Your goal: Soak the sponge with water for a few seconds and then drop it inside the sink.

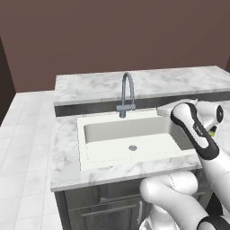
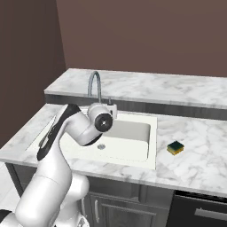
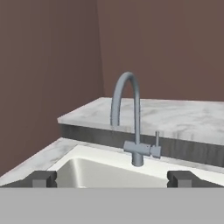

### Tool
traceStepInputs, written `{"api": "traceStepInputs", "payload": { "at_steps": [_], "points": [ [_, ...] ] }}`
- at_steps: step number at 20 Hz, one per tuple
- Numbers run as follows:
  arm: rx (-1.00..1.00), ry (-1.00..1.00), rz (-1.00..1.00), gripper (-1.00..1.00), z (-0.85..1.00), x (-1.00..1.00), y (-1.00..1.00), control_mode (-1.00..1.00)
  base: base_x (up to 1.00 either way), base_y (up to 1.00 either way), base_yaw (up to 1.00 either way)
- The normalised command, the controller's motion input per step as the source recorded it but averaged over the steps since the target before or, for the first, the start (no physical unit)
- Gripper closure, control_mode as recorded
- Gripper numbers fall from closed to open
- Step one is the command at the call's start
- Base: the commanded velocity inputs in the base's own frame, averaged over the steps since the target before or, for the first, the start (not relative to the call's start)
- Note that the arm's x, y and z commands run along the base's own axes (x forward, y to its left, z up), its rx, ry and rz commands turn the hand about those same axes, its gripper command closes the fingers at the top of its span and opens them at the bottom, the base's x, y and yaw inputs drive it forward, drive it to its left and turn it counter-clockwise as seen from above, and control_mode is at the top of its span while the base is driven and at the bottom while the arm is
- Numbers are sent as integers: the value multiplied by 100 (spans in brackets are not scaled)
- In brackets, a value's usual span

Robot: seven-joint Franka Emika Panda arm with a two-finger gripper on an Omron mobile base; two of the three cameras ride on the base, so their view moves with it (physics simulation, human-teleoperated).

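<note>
Progress: none of the task is done. Gripper (image 3: pixel 112 179) is open, empty, facing the tap (image 3: pixel 131 122). Sponge (image 2: pixel 175 147) lies well to its right, on the counter (image 2: pixel 199 150) beside the sink (image 2: pixel 128 133). No water runs.

- The white arm rises from the base, bends at a dark-banded elbow and reaches forward well above the surface
- The wrist is turned so the hand points roughly level, toward the back of the scene
- The end effector (image 3: pixel 112 178) is empty; its two dark fingertips (image 3: pixel 43 178) stand wide apart at the bottom of the hand view, nothing between them
- In the base views the white hand body shows, while the fingers themselves cannot be made out
</note>
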Motion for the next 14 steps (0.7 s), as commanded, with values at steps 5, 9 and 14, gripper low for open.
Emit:
{"api": "traceStepInputs", "payload": {
  "at_steps": [5,9,14],
  "points": [
    [0,0,0,-100,0,19,1,-100,0,0,0],
    [0,0,0,-100,0,15,1,-100,0,0,0],
    [0,-2,0,-100,-10,13,0,-100,0,0,0]
  ]
}}
